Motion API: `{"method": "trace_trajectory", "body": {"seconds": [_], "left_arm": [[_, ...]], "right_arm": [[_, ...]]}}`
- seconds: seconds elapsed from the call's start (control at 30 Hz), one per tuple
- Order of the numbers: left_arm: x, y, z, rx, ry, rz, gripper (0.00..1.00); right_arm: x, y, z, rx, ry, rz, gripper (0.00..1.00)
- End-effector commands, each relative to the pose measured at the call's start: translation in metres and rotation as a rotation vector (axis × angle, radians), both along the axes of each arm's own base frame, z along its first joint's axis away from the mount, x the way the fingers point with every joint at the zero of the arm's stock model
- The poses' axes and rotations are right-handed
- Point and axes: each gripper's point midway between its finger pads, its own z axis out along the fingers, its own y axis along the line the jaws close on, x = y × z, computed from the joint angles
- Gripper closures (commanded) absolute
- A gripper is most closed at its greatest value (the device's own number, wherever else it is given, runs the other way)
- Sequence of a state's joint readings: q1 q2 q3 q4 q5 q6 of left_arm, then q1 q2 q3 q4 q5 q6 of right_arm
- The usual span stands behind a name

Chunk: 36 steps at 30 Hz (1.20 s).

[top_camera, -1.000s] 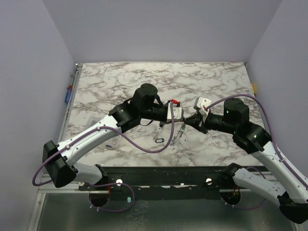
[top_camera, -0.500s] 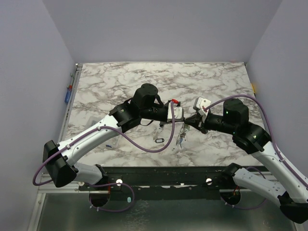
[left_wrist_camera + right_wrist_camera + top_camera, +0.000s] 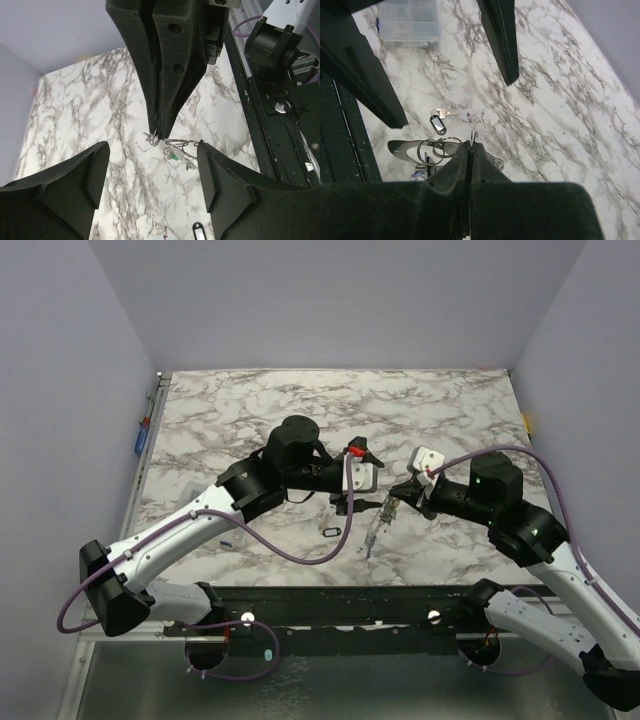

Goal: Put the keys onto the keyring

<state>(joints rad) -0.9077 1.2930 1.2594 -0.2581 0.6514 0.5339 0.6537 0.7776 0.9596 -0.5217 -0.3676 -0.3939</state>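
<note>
My right gripper [image 3: 393,502] [image 3: 471,145] is shut on the keyring [image 3: 474,136] [image 3: 154,138], a thin metal ring pinched edge-on at its fingertips. A bunch of keys [image 3: 375,531] [image 3: 176,150] with a green tag [image 3: 173,156] and more rings [image 3: 432,149] hangs from it above the marble table [image 3: 250,420]. My left gripper [image 3: 352,480] [image 3: 152,172] stands open just left of the bunch, with nothing between its fingers. One loose key [image 3: 443,114] with a black-framed tag [image 3: 332,531] [image 3: 437,123] [image 3: 198,231] lies on the table below the left gripper.
A clear plastic box [image 3: 410,20] with small parts sits on the table towards the left arm's side. The black base rail [image 3: 340,605] runs along the near edge. Purple walls close in the left, right and far sides.
My left gripper has opened, letting go of the bunch. The keys now hang from the right gripper alone, slightly lower and further right.
</note>
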Motion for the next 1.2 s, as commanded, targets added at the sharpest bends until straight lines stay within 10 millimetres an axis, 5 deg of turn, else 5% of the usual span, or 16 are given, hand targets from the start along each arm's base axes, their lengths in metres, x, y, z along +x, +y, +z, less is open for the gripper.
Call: {"method": "trace_trajectory", "body": {"seconds": [0.0, 0.27, 0.63, 0.8, 0.97, 1.17], "left_arm": [[0.004, 0.015, 0.017, -0.038, -0.061, 0.082, 0.22], [0.011, 0.041, 0.004, -0.031, -0.052, 0.226, 0.18], [0.029, 0.072, -0.044, -0.080, 0.203, 0.551, 0.18], [0.031, 0.084, -0.061, -0.106, 0.323, 0.663, 0.09], [0.030, 0.086, -0.072, -0.101, 0.417, 0.679, 0.01], [0.041, 0.084, -0.098, -0.027, 0.575, 0.754, 0.09]], "right_arm": [[0.002, -0.005, 0.008, 0.008, -0.065, -0.014, 0.99], [-0.009, -0.006, 0.015, 0.028, -0.214, 0.060, 0.99], [-0.031, -0.006, 0.053, 0.053, -0.501, 0.201, 0.99], [-0.040, -0.009, 0.067, 0.044, -0.657, 0.240, 0.99], [-0.041, -0.014, 0.070, 0.016, -0.728, 0.235, 0.99], [-0.042, -0.017, 0.066, -0.001, -0.725, 0.235, 0.99]]}}
